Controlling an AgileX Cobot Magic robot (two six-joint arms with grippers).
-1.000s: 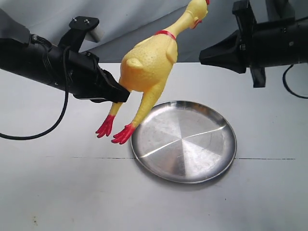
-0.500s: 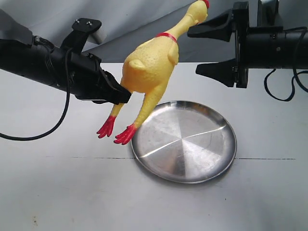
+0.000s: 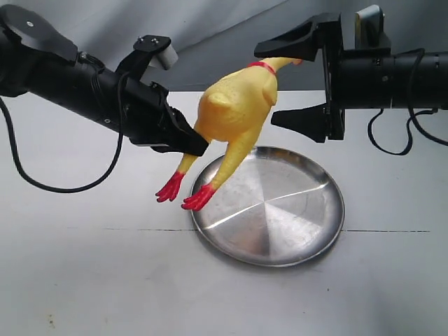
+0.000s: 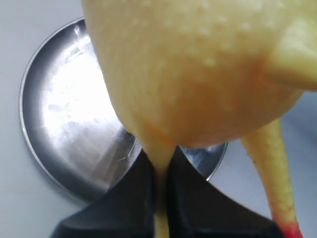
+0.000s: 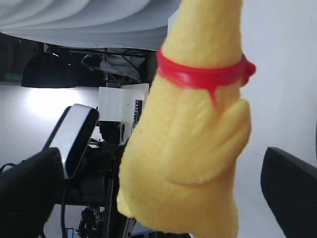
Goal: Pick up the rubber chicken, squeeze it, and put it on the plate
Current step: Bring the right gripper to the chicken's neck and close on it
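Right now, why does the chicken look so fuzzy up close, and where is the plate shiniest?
Left wrist view: the rubber chicken sits so near the lens that it blurs; the plate has a white glare patch. Exterior view: all sharp, plate showing faint wedge reflections. Right wrist view: chicken slightly soft, bright light behind.

Seen from the side, left arm [image 3: 77, 87] comes in from the left and slants down toward the middle. At its end, left gripper [image 3: 199, 143] is clamped tight, jaws pinched on a chicken [image 3: 234, 112] leg just under the body, holding it in the air. Opposite, right arm [image 3: 392, 70] reaches in level from the right. Its right gripper [image 3: 264, 86] is spread wide, upper finger [image 3: 297, 38] and lower finger [image 3: 304, 120] straddling the chicken's neck end, gaps both sides.
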